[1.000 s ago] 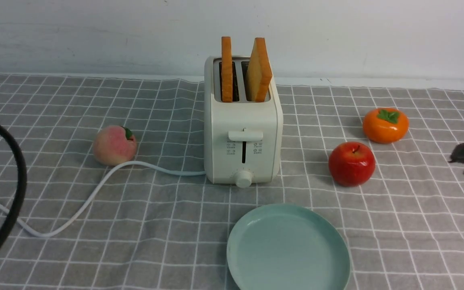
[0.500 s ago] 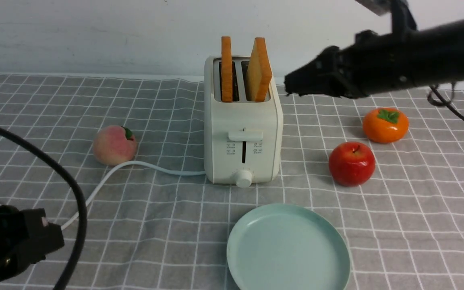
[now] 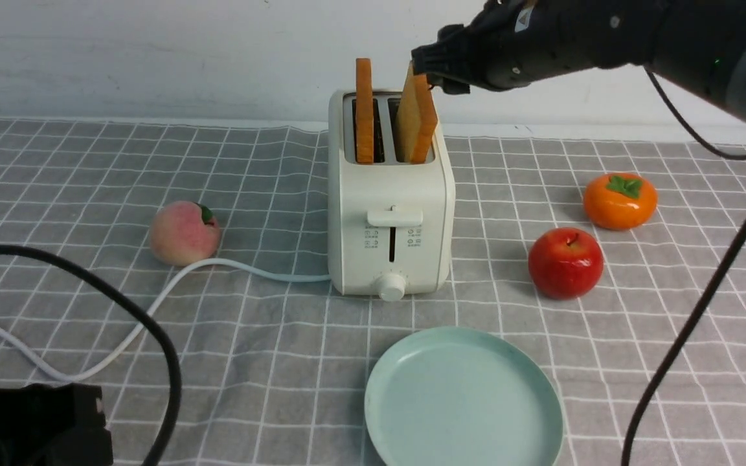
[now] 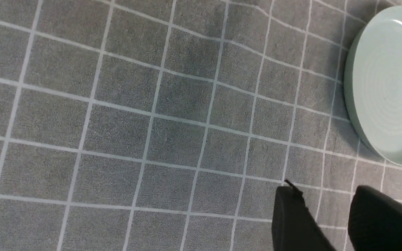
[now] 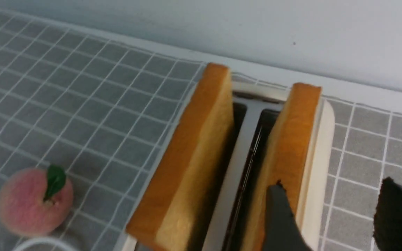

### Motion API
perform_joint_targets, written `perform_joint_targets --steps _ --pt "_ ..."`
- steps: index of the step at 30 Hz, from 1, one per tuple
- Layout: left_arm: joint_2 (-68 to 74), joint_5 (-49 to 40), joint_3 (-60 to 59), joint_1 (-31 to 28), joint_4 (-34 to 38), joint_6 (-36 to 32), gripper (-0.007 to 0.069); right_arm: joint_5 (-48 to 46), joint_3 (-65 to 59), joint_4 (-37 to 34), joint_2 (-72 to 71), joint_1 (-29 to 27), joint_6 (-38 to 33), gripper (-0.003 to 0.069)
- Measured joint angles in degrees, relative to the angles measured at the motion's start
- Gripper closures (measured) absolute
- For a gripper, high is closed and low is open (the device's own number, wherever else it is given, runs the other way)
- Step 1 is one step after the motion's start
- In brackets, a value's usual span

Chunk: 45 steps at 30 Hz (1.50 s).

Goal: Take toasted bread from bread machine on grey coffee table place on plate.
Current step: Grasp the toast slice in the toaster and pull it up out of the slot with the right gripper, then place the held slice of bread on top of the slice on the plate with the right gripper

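Two toasted bread slices (image 3: pixel 364 110) (image 3: pixel 419 110); one each of bread machine (image 3: pixel 389 194), plate (image 3: pixel 463 401), peach (image 3: pixel 184 234), apple (image 3: pixel 565 263), persimmon (image 3: pixel 620 202).

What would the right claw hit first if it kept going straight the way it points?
Most likely the toasted bread in the right slot of the bread machine. The open right gripper sits at that slice's top edge, one finger overlapping it in the wrist view. Exact depth is hard to judge.

A plain white wall (image 3: pixel 153 52) — matte, evenly lit — rises ahead of the right gripper (image 3: pixel 426 68), where the grey coffee table (image 3: pixel 88 162) ends.
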<state>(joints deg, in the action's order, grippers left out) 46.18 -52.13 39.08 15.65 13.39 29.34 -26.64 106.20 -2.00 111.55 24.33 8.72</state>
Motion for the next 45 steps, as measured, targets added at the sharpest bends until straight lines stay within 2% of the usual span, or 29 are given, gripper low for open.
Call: perform_joint_targets --steps 5,18,22,27,32,37,41,42,43,44,45 --pt "0.0 0.23 0.0 0.06 -0.06 0.0 0.0386 4.38 0.0 1.15 3.19 0.07 9.21 0.0285" --pt "0.0 0.41 0.0 0.06 -0.06 -0.07 0.0386 4.47 0.07 1.2 5.79 0.54 10.29 0.0287" --pt "0.0 0.41 0.0 0.06 -0.06 -0.07 0.0386 3.74 0.13 1.2 5.78 0.54 10.29 0.036" --pt "0.0 0.41 0.0 0.06 -0.06 -0.07 0.0386 3.1 0.16 1.2 4.89 0.54 10.29 0.0575" --pt "0.0 0.62 0.0 0.06 -0.22 -0.07 0.0386 1.8 -0.01 3.04 0.37 0.27 10.29 0.0584" --pt "0.0 1.23 0.0 0.06 -0.22 -0.07 0.0386 -5.3 0.09 11.41 -10.13 -0.71 10.29 0.0584" --pt "0.04 2.53 0.0 0.06 -0.22 -0.07 0.0386 -20.77 0.49 16.58 -16.21 -0.83 10.38 0.0584" --pt "0.04 2.53 0.0 0.06 -0.22 -0.07 0.0386 -21.83 0.49 16.64 -16.64 -0.83 10.5 0.0584" --pt "0.1 3.33 0.0 0.06 -0.22 -0.07 0.0386 -29.5 0.49 16.56 -17.63 -0.83 10.78 0.0584" --pt "0.1 3.71 0.0 0.06 -0.22 -0.07 0.0386 -30.59 0.44 16.36 -17.72 -0.9 10.91 0.0584" --pt "0.1 4.65 0.0 0.06 -0.22 -0.07 0.0386 -39.05 -0.57 15.0 -17.87 -1.02 10.96 0.0584"
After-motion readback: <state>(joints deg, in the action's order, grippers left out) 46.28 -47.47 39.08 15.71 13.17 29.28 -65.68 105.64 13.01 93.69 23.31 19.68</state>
